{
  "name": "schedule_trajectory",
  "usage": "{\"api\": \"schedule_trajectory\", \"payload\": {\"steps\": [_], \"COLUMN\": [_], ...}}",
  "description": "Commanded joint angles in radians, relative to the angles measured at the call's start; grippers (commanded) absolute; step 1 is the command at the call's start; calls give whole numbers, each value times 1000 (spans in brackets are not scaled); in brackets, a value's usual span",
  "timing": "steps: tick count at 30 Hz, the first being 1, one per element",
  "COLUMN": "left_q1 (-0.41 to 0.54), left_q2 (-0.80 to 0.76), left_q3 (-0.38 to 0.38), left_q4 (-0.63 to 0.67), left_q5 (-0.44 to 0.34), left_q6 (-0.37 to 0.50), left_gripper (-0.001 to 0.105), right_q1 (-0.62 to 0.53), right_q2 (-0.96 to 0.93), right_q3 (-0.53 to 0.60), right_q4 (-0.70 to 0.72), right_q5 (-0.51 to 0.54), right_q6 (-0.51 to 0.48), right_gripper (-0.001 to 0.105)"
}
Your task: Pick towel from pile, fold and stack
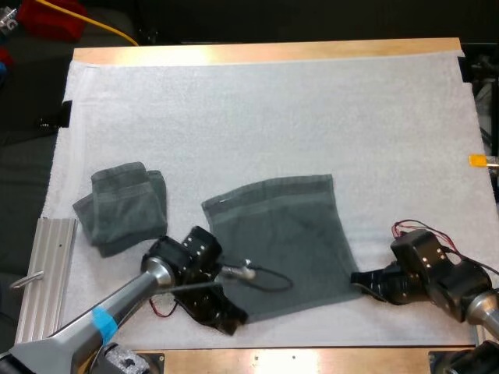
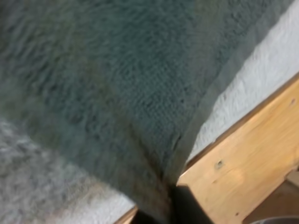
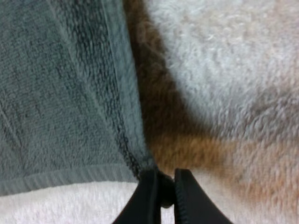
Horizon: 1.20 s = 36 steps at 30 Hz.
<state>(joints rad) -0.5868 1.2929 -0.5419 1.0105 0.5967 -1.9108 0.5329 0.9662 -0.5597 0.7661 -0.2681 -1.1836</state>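
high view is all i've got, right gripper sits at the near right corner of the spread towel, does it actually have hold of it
Observer: Yes, as far as the right wrist view shows. The right gripper has its jaws nearly together, pinched on the very corner of the spread towel.
Operator: ok and the other arm, its corner is hidden under the wrist for me, where does it lie
Observer: In the left wrist view, the hemmed corner at the left gripper comes right up to the table at its wooden edge. Only a narrow strip of white mat shows alongside the hem. That corner is gripped.
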Motion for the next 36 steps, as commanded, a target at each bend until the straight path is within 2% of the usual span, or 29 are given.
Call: {"api": "schedule_trajectory", "payload": {"steps": [1,4,7,9,10,12,16,18,19,21,25,30,33,36], "left_q1": [-21,-47,-33,49,137,225,333,354,381,404,440,451,451,451], "left_q2": [-15,-46,-55,-55,-55,-55,-55,-55,-55,-55,-55,-55,-55,-55], "left_q3": [-4,-4,-4,-4,-4,-4,-4,-4,-4,-4,-4,-4,-4,-4], "left_q4": [19,38,40,-18,-59,-97,-188,-217,-251,-291,-359,-402,-474,-565], "left_q5": [-27,-31,-1,171,228,291,395,406,411,412,404,320,262,192], "left_q6": [4,-6,0,-3,-28,-51,-109,-127,-151,-181,-218,-225,-259,-296], "left_gripper": [0,0,0,0,0,0,0,0,0,0,0,0,0,0], "right_q1": [7,21,20,20,19,19,19,19,19,17,17,0,-53,-100], "right_q2": [-12,-47,-61,-59,-58,-53,2,26,72,108,168,232,278,323], "right_q3": [-4,-4,-4,-4,-4,-4,-4,-4,-4,-4,-4,-32,-56,-57], "right_q4": [37,121,124,11,-97,-193,-306,-346,-427,-489,-583,-614,-654,-750], "right_q5": [18,30,21,-26,-29,-27,-27,-27,-27,-27,-27,-22,-23,-58], "right_q6": [6,6,31,154,227,289,349,359,408,433,448,456,456,503], "right_gripper": [2,2,2,2,2,2,2,2,2,2,2,2,2,2]}}
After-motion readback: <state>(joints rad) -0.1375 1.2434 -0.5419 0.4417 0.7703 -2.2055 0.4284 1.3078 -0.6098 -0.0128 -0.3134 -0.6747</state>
